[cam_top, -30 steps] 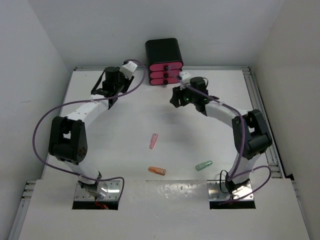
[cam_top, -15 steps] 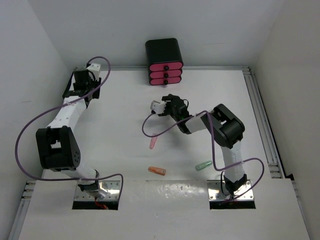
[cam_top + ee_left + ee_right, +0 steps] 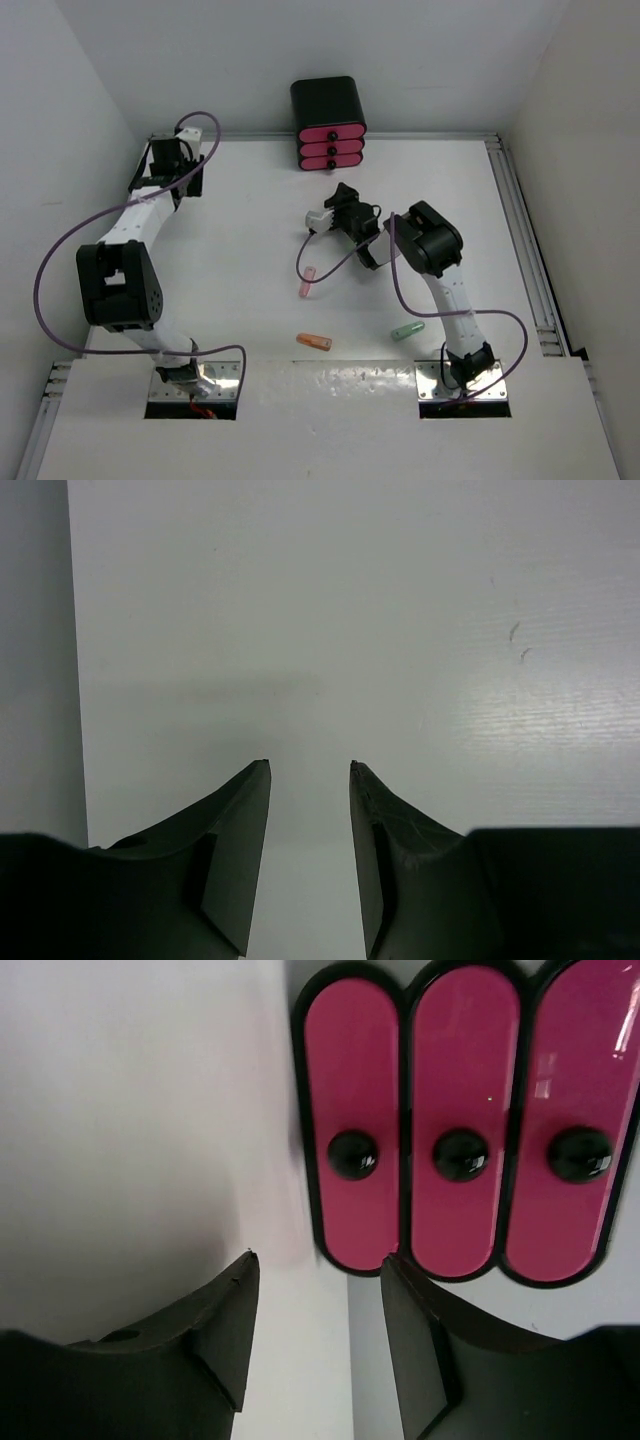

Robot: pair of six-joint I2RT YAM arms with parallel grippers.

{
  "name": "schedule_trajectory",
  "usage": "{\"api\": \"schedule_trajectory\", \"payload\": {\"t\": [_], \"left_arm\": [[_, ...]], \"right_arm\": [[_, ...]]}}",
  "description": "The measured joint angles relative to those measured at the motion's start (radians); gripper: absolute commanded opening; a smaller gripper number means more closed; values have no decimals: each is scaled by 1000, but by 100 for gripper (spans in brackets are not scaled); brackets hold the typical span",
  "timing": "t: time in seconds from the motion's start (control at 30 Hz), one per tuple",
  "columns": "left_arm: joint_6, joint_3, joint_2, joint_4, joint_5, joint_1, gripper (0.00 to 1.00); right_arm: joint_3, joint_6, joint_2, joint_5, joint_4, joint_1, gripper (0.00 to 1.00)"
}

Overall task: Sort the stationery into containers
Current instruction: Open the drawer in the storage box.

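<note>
The black box (image 3: pixel 328 100) stands at the back middle with three pink drawers (image 3: pixel 328 148), all shut. In the right wrist view the drawers (image 3: pixel 465 1150) lie side by side, their dark knobs (image 3: pixel 353 1154) showing. My right gripper (image 3: pixel 345 203) is open and empty, a short way in front of the box, pointing at it (image 3: pixel 318 1260). My left gripper (image 3: pixel 168 170) is open and empty at the far left back, over bare table (image 3: pixel 308 765). A pink stick (image 3: pixel 307 281), an orange stick (image 3: pixel 314 341) and a green stick (image 3: pixel 407 330) lie on the table. Other sticks are not in view.
A grey wall (image 3: pixel 35 650) runs close along the left side of my left gripper. Purple cables (image 3: pixel 60 260) loop off both arms. A metal rail (image 3: pixel 520 220) borders the table's right edge.
My left gripper has swung from near the box to the far left back corner. My right gripper has pulled back from the drawers and turned to face them. The sticks have not moved.
</note>
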Motion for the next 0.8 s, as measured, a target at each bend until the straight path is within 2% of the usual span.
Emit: {"api": "schedule_trajectory", "payload": {"t": [0.17, 0.47, 0.8], "left_arm": [[-17, 56, 74, -10, 4, 7, 43], [-57, 126, 171, -31, 22, 13, 42], [-75, 201, 239, -59, 30, 13, 41]], "right_arm": [[19, -30, 14, -8, 13, -23, 56], [123, -31, 76, -15, 58, -44, 51], [269, -14, 185, -30, 50, -69, 53]]}}
